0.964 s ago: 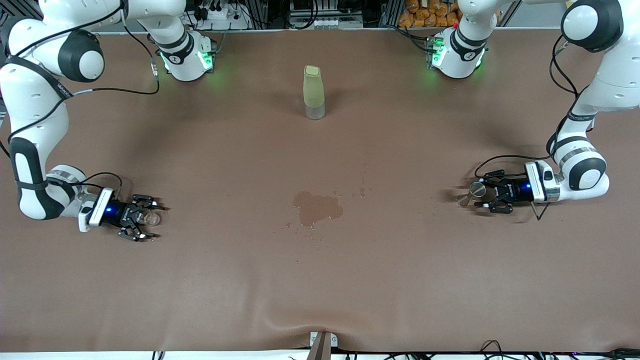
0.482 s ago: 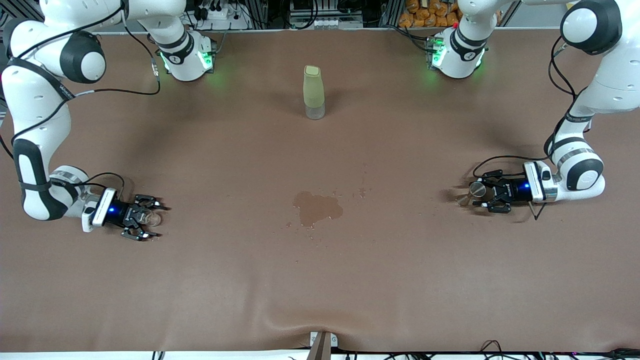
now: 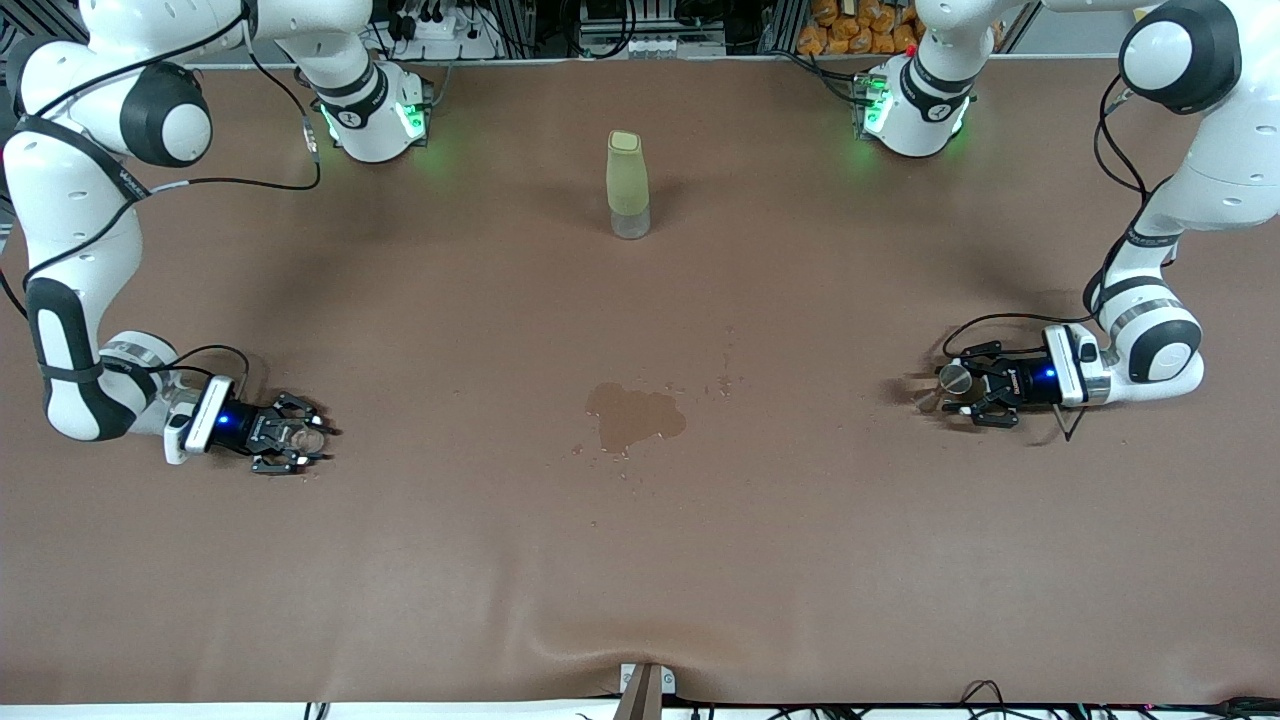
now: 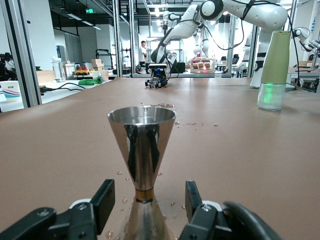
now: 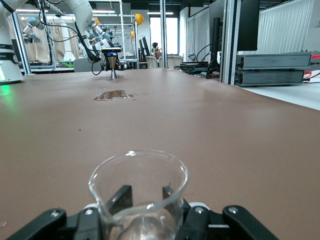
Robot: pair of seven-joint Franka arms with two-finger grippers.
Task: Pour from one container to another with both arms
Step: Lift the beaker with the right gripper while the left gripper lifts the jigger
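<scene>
The tiny clear glass cup [image 3: 301,436] stands on the table at the right arm's end. My right gripper [image 3: 312,444] lies low along the table, shut on it. In the right wrist view the black fingers [image 5: 122,198] press against the lower part of the cup [image 5: 138,176]. At the left arm's end the steel jigger [image 3: 955,378] stands upright. My left gripper [image 3: 958,393] is low around it and open. In the left wrist view each finger [image 4: 103,202] stands a little apart from the waist of the jigger [image 4: 141,145].
A tall pale-green bottle [image 3: 628,185] stands mid-table toward the robots' bases. A wet spill [image 3: 634,415] with small drops lies at the table's middle, between the two grippers. The brown cover bulges at the front edge [image 3: 640,640].
The right gripper's fingers have closed in from wide apart onto the glass cup. The left gripper has shifted slightly around the jigger and narrowed a little.
</scene>
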